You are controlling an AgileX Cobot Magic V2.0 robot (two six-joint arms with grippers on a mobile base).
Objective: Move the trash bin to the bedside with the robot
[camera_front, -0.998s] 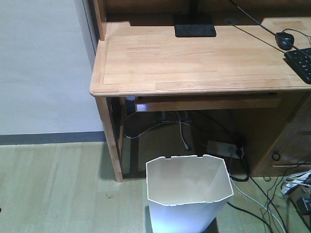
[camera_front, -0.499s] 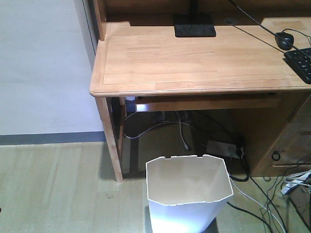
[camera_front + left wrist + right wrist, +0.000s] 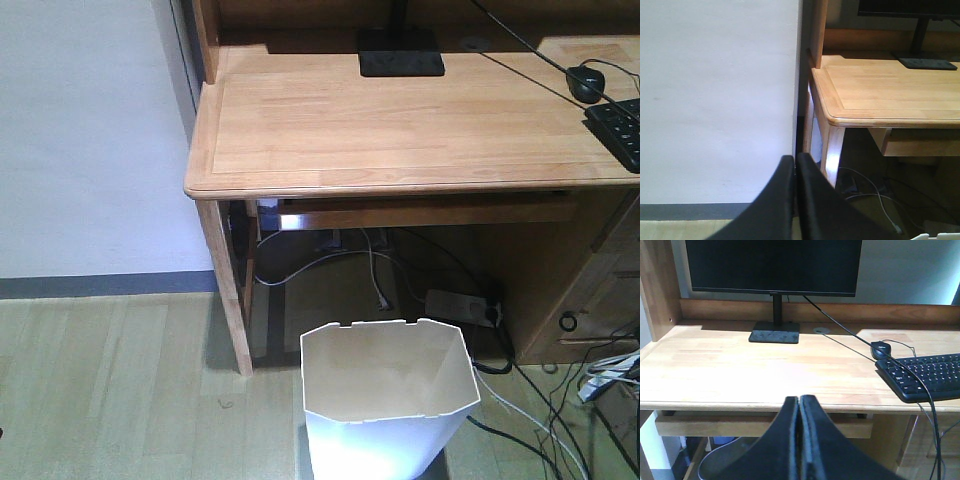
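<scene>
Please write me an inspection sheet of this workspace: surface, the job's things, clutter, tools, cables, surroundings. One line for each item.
Surface: wood-pattern floor.
Job's things: white trash bin stands upright on the floor in front of the wooden desk; nothing seen inside; bed not in view.
Clutter: monitor stand, mouse, keyboard on the desk.
Tools: left tool shut, holding nothing; right tool shut, holding nothing.
Cables: loose cables on the floor right of the bin; power strip under the desk.
Surroundings: white wall, dark skirting.
</scene>
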